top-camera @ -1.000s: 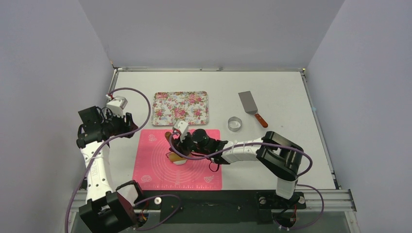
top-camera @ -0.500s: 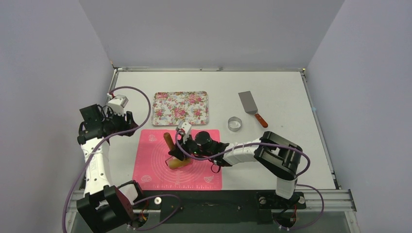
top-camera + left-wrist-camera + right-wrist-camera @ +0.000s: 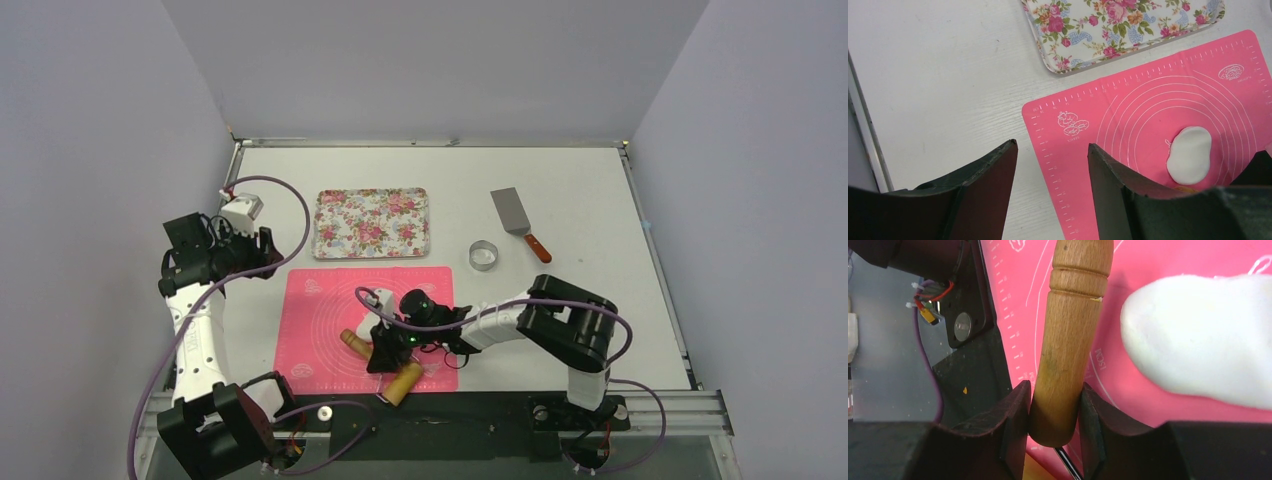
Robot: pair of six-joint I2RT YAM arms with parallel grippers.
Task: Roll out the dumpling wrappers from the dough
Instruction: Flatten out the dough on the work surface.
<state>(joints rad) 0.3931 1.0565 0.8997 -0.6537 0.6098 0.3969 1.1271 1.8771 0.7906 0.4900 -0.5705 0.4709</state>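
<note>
**Pin in my grip, dough just beyond**

My right claw (image 3: pixel 1055 427) is pinching the tan wooden rolling pin (image 3: pixel 1073 340), jaws part-closed on its shaft. The pin runs diagonally over the near edge of the pink silicone mat (image 3: pixel 310 330). The white oval dough lump (image 3: pixel 1198 355) lies just on its far side, thick, no wrapper yet. I'm the nearer arm. My left claw (image 3: pixel 1051 150) hangs spread and empty, off left.

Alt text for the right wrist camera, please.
The right hand grips a wooden rolling pin over a pink mat. A smooth lump of white dough lies on the mat beside the pin, to its right in this view.
</note>
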